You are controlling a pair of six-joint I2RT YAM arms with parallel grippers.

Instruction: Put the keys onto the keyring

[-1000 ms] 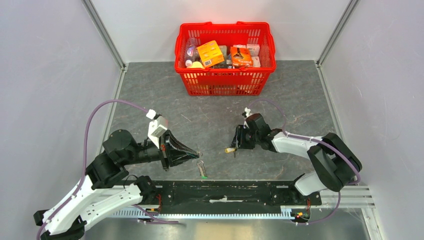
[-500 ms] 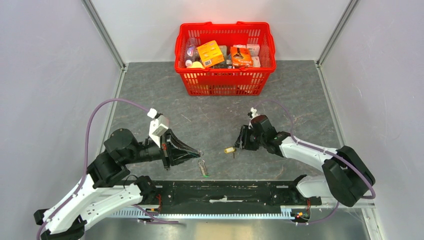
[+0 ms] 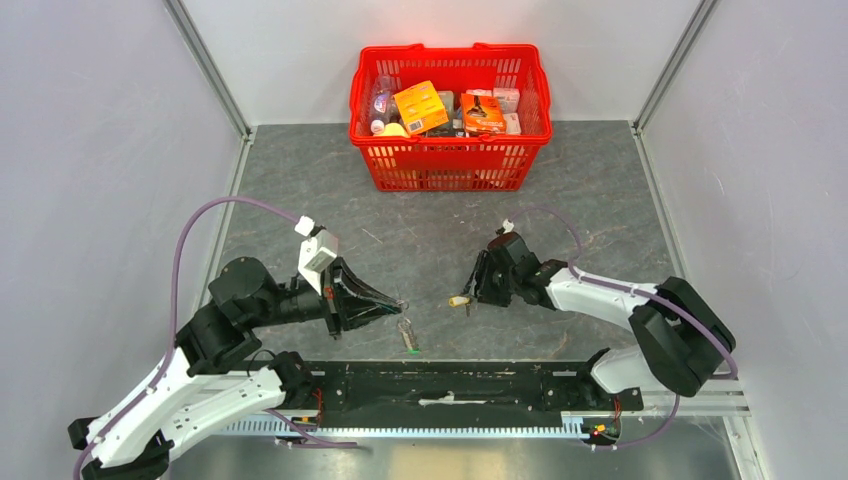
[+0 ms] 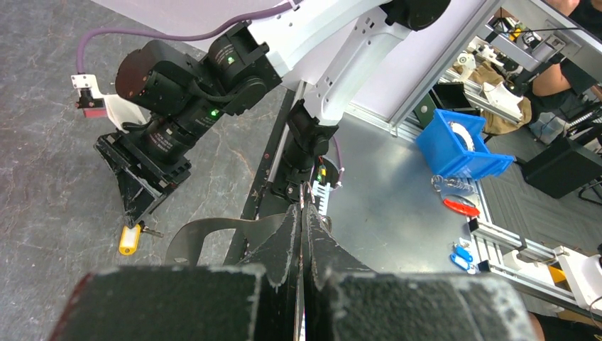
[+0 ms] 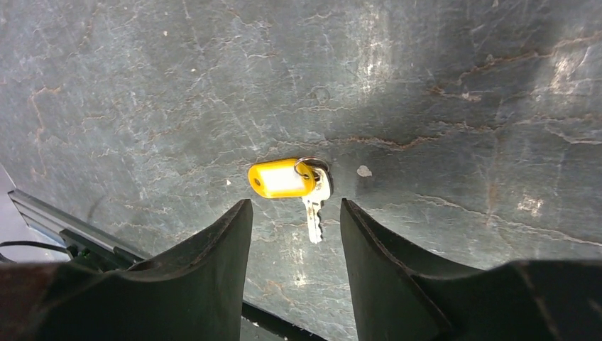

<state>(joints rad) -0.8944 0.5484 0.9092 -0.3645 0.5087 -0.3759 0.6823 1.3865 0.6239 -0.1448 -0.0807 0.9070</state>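
Grey marbled tabletop [image 3: 300, 180] fills the overhead view, with pale walls around it and a red plastic basket [image 3: 450, 165] packed with boxes at the far edge. We see the left claw [image 3: 397, 303] with its black fingers drawn to a single point. Just nearer the bases than that tip hangs the thin grey wire keyring [image 3: 404, 330], held by the fingertips well above the table, with the green-headed key [image 3: 408, 350] at its near end. Towards the right, the right claw [image 3: 470, 298] points down at the small yellow-headed metal key [image 3: 458, 299].

From the left wrist we see the left claw [image 4: 304, 213] pressed tight together, no gap between the fingers [image 4: 280, 234]. A thin pale sliver runs along the seam, and we cannot make out what it is. The claw's own body blocks the table beneath it. Across the table the right claw [image 4: 138, 206] stands over the yellow-headed metal key [image 4: 128, 239].

From the right wrist we see the right claw [image 5: 294, 206] spread apart and holding nothing. The yellow-headed metal key [image 5: 284, 179] lies flat on the table just beyond the gap, its blade pointing back between the fingers [image 5: 213, 263], touching neither. Both fingers run out of the picture at the lower edge.
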